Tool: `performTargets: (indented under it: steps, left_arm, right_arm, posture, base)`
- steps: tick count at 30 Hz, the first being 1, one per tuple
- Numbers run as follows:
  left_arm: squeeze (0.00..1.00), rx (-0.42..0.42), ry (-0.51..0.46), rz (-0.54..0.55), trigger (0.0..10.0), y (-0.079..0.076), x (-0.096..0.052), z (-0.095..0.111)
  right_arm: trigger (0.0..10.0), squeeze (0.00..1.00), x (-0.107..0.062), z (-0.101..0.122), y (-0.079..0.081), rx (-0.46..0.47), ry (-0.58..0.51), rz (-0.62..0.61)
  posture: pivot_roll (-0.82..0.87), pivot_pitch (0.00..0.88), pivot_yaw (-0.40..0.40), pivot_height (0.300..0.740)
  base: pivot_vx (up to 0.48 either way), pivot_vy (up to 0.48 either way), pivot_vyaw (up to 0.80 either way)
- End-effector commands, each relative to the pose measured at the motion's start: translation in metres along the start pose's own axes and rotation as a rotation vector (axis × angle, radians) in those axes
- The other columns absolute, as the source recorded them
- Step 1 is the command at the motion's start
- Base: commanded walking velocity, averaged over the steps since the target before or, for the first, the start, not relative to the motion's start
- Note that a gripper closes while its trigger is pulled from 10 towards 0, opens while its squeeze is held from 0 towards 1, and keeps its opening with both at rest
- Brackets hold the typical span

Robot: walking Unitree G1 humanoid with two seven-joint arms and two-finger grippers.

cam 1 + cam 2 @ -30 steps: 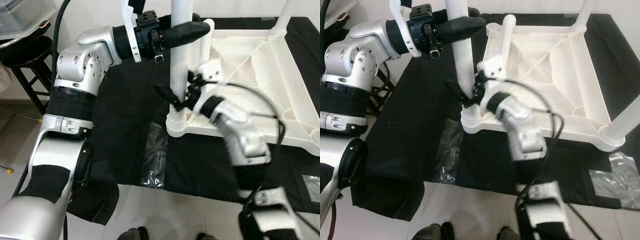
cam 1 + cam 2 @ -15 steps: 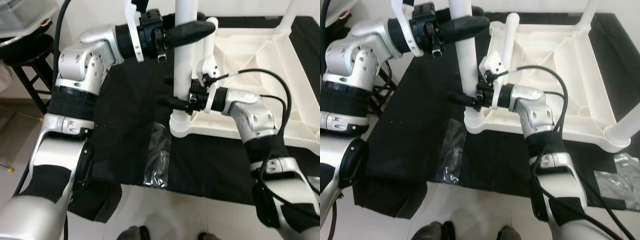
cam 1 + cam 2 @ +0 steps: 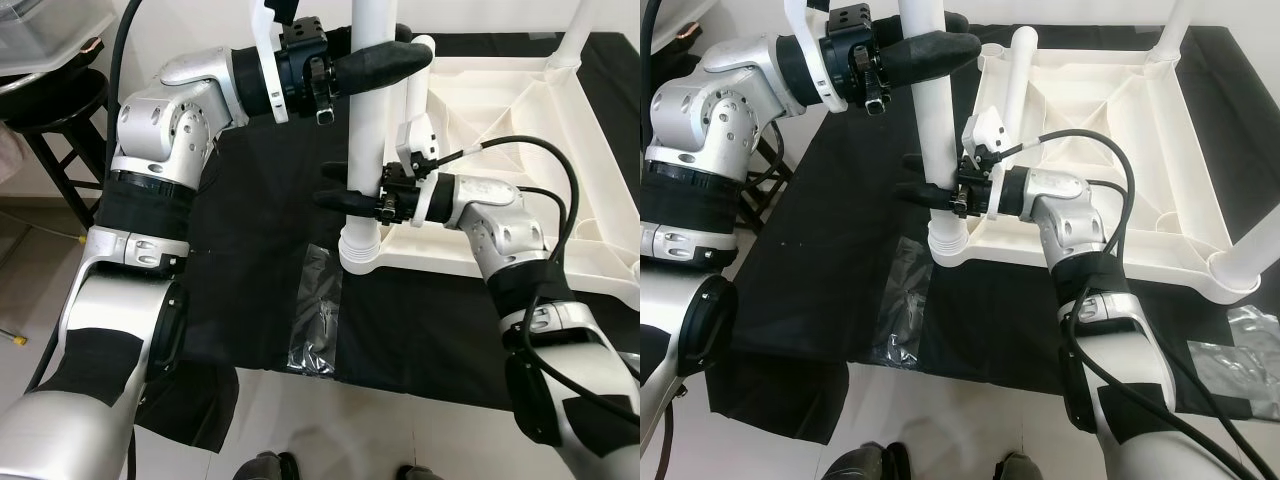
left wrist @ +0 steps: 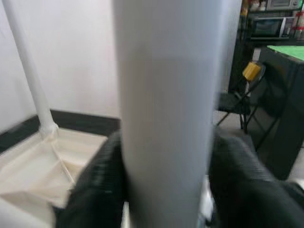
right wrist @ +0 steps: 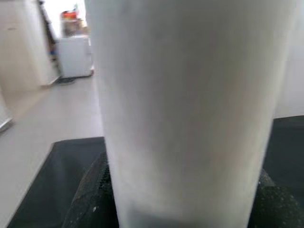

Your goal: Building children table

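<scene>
Table leg, unmarked, in both pincers.

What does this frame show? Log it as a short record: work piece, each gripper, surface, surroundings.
work piece: white tabletop lying upside down, legs pointing up
leg in hand: leg upright in the near-left corner socket
left gripper: left gripper closed around the leg high up, fingers either side
right gripper: right gripper clasping the same leg low, just above the socket
surface: black cloth on a table, tape patch near its front edge
surroundings: dark stool to the left
</scene>
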State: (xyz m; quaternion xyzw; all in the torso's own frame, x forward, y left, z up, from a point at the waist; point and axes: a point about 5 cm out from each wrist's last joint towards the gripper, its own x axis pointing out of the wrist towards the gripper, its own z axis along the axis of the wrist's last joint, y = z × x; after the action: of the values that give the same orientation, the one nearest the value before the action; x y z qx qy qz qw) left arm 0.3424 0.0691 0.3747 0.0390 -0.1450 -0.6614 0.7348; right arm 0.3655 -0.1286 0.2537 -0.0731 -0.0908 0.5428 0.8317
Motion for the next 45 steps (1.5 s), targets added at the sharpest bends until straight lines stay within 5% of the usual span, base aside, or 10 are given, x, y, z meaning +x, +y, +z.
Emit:
performTargets:
  steps: [1,6,7,21,22,27,35,36,43,45]
  left_arm:
    - [1.00,0.004,0.032,-0.041,10.0,-0.004,0.000,-0.004]
    - [1.00,0.017,0.028,0.015,10.0,0.001,0.000,-0.002]
    - [0.00,0.013,0.027,0.019,10.0,0.002,-0.001,-0.001]
    - [0.00,0.006,0.046,0.029,10.0,0.005,0.001,-0.004]
    - [0.00,-0.005,0.046,0.032,0.0,0.005,0.001,-0.005]
    - [0.00,-0.025,0.049,0.026,0.0,0.005,0.000,-0.007]
    - [0.00,-0.032,0.053,0.009,0.0,0.004,0.000,-0.008]
    - [0.00,-0.031,0.054,0.007,0.0,0.004,0.000,-0.008]
    - [0.00,-0.028,0.059,0.000,0.0,0.003,-0.001,-0.009]
    - [0.00,-0.028,0.060,-0.001,0.0,0.003,-0.001,-0.009]
  right_arm:
    - [0.0,0.00,0.000,-0.012,0.005,0.081,-0.027,-0.114]
    - [0.0,0.00,0.013,-0.031,0.024,0.098,0.036,-0.318]
    - [0.0,0.00,0.012,-0.049,0.036,0.114,0.111,-0.640]
    - [0.0,0.00,0.040,-0.055,0.074,0.142,0.142,-0.924]
    - [0.0,0.00,0.039,-0.054,0.075,0.147,0.144,-0.929]
    - [0.0,0.00,0.039,-0.051,0.079,0.146,0.156,-0.944]
    - [10.0,0.00,0.048,-0.019,0.078,0.093,-0.022,-0.733]
    - [10.0,1.00,0.045,-0.011,0.072,0.084,-0.060,-0.636]
    - [10.0,1.00,0.018,0.016,0.045,-0.004,-0.104,-0.178]
    - [10.0,0.00,0.014,0.018,0.040,-0.043,-0.082,-0.127]
  posture:
    - [0.03,0.172,0.094,0.740]
    - [0.04,0.172,0.084,0.740]
    - [0.03,0.175,0.084,0.740]
    - [0.03,0.156,0.095,0.740]
    - [0.03,0.157,0.094,0.740]
    - [0.03,0.158,0.095,0.740]
    - [0.02,0.159,0.094,0.740]
    - [0.02,0.157,0.093,0.740]
    - [0.03,0.153,0.090,0.740]
    - [0.03,0.153,0.090,0.740]
  base:
    - [0.000,0.000,0.00]
    - [0.000,0.000,0.00]
    - [0.000,0.000,0.00]
    - [0.000,0.000,0.00]
    - [0.000,0.000,0.00]
    - [0.000,0.000,0.00]
    - [0.000,0.000,0.00]
    - [0.000,0.000,0.00]
    - [0.000,0.000,0.00]
    - [0.000,0.000,0.00]
